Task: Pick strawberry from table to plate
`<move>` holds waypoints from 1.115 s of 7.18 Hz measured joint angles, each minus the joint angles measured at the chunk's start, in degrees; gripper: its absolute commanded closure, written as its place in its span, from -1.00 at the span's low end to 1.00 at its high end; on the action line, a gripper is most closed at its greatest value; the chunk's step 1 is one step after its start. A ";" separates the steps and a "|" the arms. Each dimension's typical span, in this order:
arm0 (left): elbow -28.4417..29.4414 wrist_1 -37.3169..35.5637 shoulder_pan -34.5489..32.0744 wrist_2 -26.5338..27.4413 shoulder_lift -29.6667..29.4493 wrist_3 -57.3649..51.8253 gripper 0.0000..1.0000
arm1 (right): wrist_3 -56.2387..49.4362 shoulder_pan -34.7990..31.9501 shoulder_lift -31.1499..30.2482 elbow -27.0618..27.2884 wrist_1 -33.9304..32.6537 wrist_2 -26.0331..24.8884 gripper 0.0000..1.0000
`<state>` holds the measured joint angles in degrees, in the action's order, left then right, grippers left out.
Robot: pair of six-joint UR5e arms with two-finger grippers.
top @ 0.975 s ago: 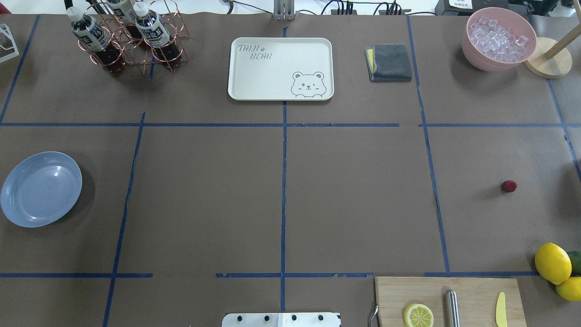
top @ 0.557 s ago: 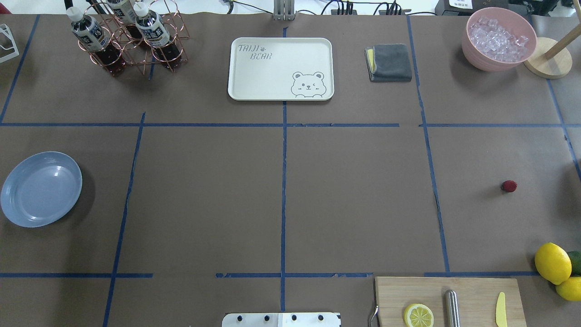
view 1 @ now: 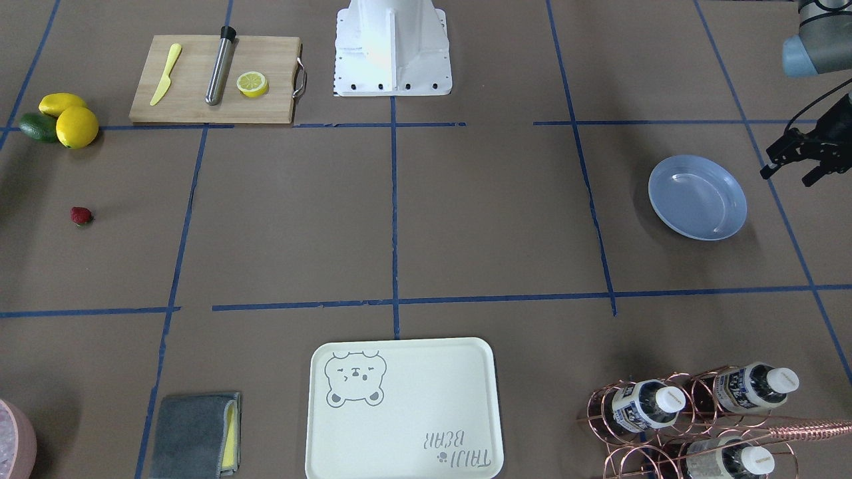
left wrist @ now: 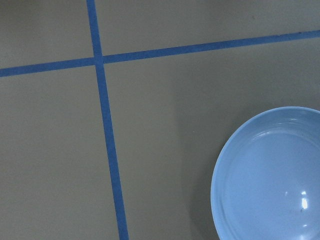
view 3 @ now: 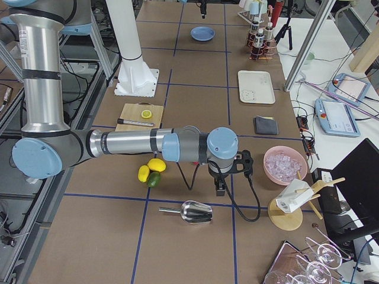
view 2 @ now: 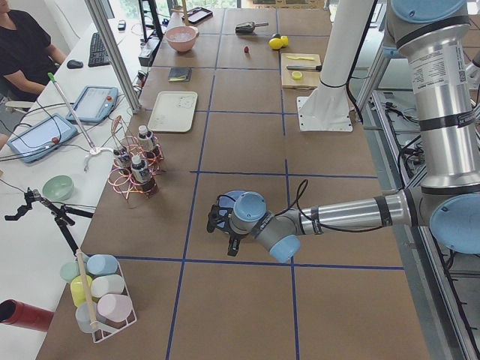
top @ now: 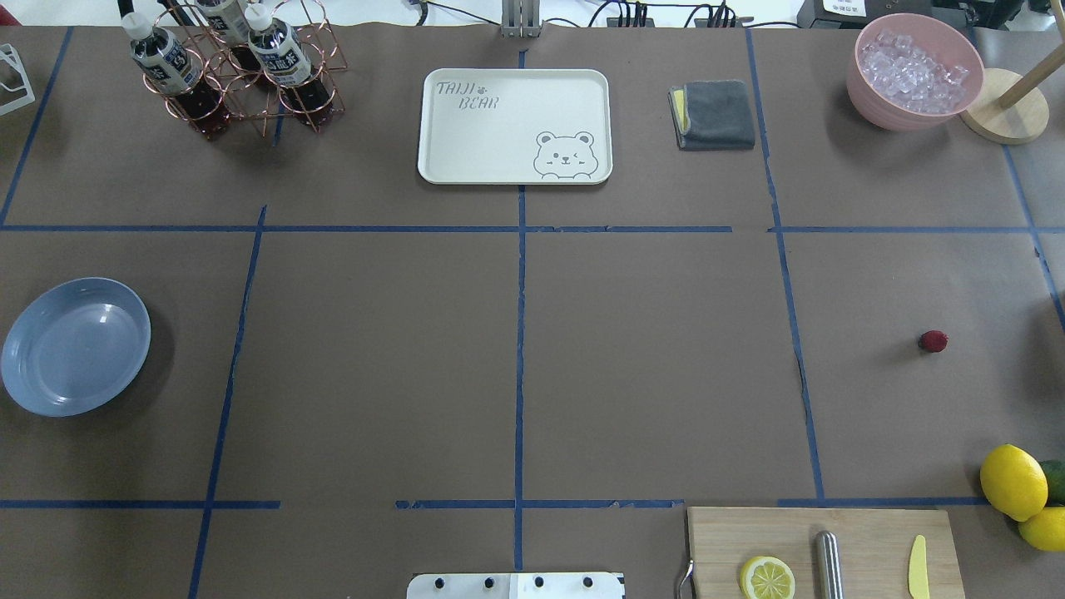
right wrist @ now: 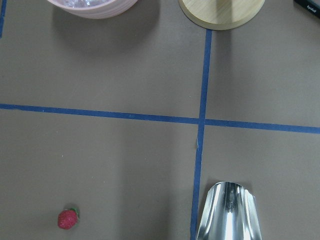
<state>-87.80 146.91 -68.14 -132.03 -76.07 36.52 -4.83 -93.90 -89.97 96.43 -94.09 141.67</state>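
The strawberry (top: 933, 341) lies alone on the brown table (top: 649, 366) at the far right, also seen as the strawberry (view 1: 80, 215) and, low left in the right wrist view, the strawberry (right wrist: 67, 219). The light-blue plate (top: 75, 346) sits empty at the far left, also shown as plate (view 1: 697, 197) and plate (left wrist: 270, 175). My left gripper (view 1: 787, 177) hovers just outside the plate's outer side, jaws apart and holding nothing. My right gripper (view 3: 220, 186) shows only in the right side view, beyond the lemons; it is open.
A cutting board (top: 865, 532) with a lemon half, a metal rod and a yellow knife lies at the front right, lemons (top: 1012, 482) beside it. A metal scoop (right wrist: 227, 212) lies near the strawberry. At the back stand a bear tray (top: 514, 125), folded cloth (top: 714, 114), ice bowl (top: 913, 71) and bottle rack (top: 233, 71).
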 measured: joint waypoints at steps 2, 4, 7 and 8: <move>0.41 1.68 2.13 2.23 -0.34 1.67 -1.00 | 0.05 -0.04 0.04 -0.01 -0.03 0.06 -1.00; 1.54 2.02 4.55 5.81 -1.63 4.56 -1.00 | 0.14 -0.03 0.19 0.00 -0.04 0.17 -1.00; 4.34 3.97 7.62 8.02 -3.76 8.98 -0.86 | 0.79 0.00 0.77 0.02 -0.04 0.23 -1.00; 4.71 4.46 9.09 8.70 -3.92 10.34 -0.54 | 1.98 0.01 1.02 0.01 -0.04 0.25 -1.00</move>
<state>-83.09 151.37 -59.05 -123.33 -79.99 46.86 -2.85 -93.89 -88.96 96.44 -94.13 141.92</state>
